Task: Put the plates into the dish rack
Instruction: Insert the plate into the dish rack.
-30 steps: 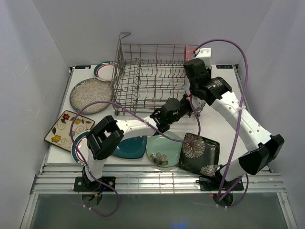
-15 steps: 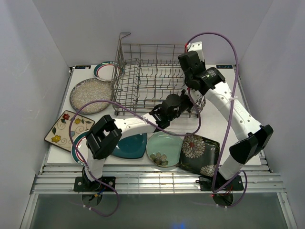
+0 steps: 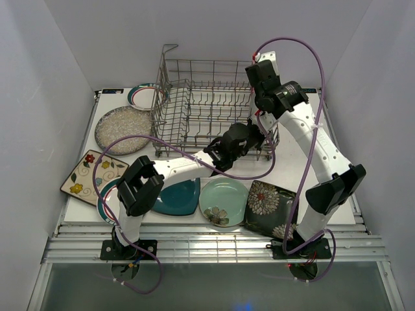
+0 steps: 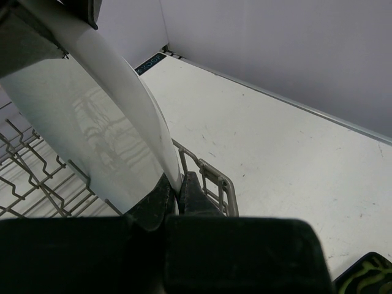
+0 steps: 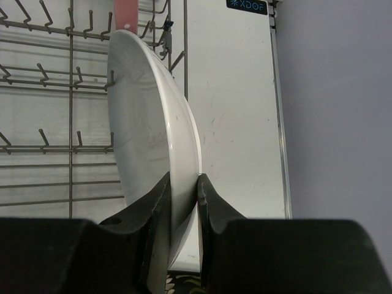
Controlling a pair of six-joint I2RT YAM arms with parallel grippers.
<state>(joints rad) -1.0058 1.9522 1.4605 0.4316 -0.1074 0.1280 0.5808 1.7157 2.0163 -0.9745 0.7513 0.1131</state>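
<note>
A white oval plate (image 5: 147,122) stands on edge over the right end of the grey wire dish rack (image 3: 194,103). My right gripper (image 5: 183,180) is shut on its rim from above. My left gripper (image 4: 177,184) is shut on the same white plate (image 4: 79,122) lower down, by the rack's corner wire (image 4: 211,177). In the top view the two grippers, left (image 3: 249,133) and right (image 3: 264,103), meet at the rack's right side and hide most of the plate. A pink plate (image 5: 125,15) stands in the rack's tines (image 5: 55,147) behind it.
On the table lie a rimmed plate (image 3: 142,96), a speckled grey plate (image 3: 123,129), a cream flowered square (image 3: 91,173), a second rimmed plate (image 3: 107,197), a teal square (image 3: 178,197), a mint round plate (image 3: 224,202) and a black floral square (image 3: 271,207). Purple cables loop over both arms.
Both grippers have kept the white plate over the rack's right end. The right wrist has swung back toward the far wall.
</note>
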